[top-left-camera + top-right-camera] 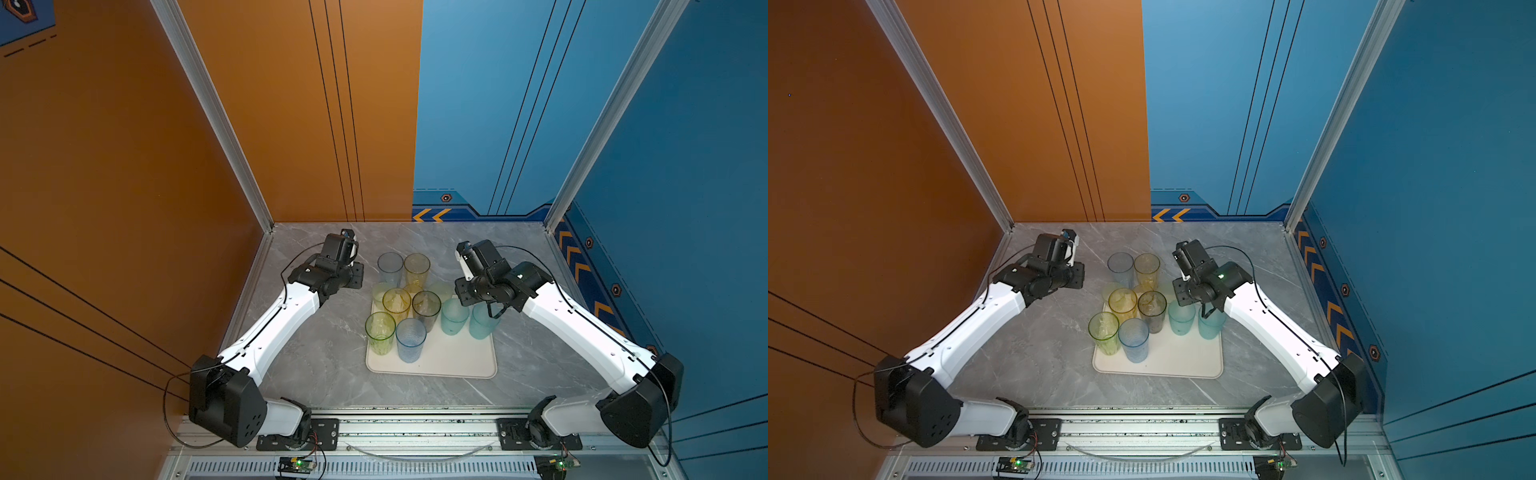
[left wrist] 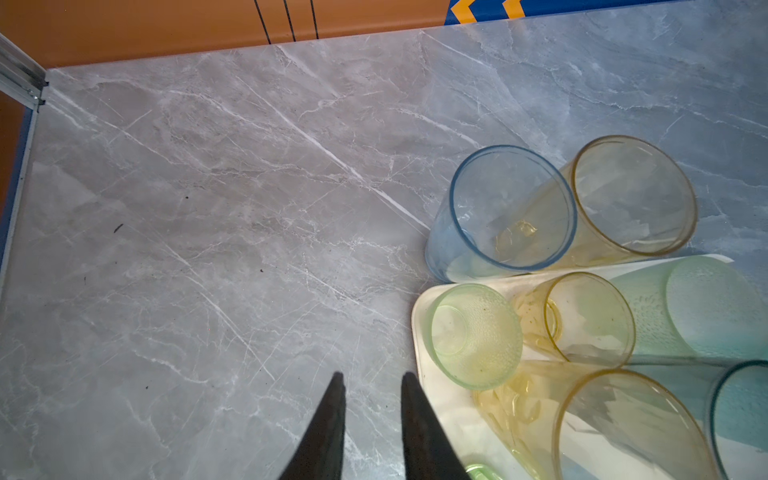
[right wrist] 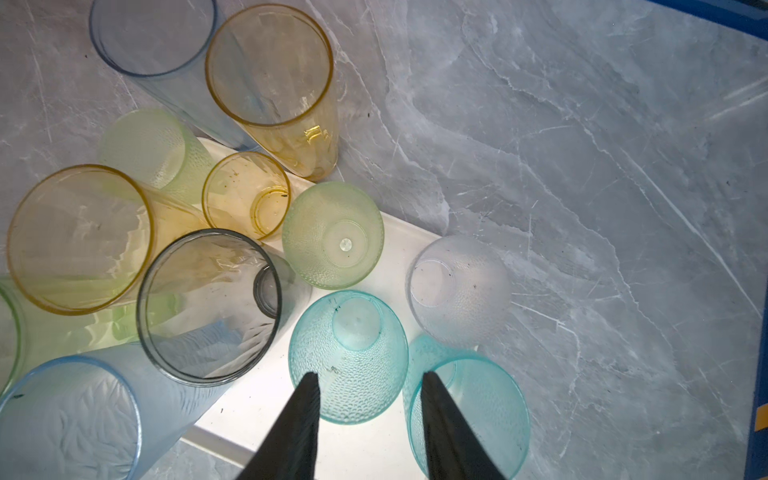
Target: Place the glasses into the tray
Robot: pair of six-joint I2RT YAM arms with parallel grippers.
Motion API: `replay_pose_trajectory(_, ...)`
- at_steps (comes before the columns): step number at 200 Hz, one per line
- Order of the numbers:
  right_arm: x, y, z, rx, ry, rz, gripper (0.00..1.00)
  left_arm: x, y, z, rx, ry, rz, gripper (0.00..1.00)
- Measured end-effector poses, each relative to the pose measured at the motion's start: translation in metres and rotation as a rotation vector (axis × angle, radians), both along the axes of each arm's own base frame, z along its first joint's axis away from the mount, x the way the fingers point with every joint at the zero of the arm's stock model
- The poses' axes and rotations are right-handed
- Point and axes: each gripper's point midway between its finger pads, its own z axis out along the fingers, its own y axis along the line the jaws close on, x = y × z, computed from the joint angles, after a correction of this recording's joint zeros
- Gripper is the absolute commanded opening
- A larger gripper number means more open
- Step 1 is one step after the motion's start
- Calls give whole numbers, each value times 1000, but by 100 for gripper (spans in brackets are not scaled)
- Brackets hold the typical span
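The cream tray (image 1: 457,357) (image 1: 1183,357) holds several tinted glasses, tall and short. A tall blue glass (image 1: 390,266) (image 2: 511,208) and a tall yellow glass (image 1: 417,269) (image 2: 631,195) stand on the table just behind it. My right gripper (image 3: 370,376) (image 1: 492,311) is open above two teal glasses. One finger hangs over the left upright teal glass (image 3: 349,353), the other over the mouth of the upright teal glass (image 3: 469,415) at the tray's right edge. My left gripper (image 2: 372,378) is open and empty over bare table beside the tray's corner (image 2: 419,316).
A clear upright glass (image 3: 459,291) sits at the tray's far right corner; I cannot tell if it is on the tray. Orange and blue walls close in the grey marble table (image 1: 316,353) on three sides. Both arms reach in from the front rail.
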Motion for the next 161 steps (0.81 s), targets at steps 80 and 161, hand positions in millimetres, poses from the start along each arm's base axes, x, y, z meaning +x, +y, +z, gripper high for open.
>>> replay_pose_trajectory(80, -3, -16, 10, 33, -23, -33, 41, 56, -35, -3, -39, 63, -92, 28)
replay_pose_trajectory(161, 0, -24, 6, 36, -14, -55, 41, 64, -50, -27, -56, 149, -136, 28)
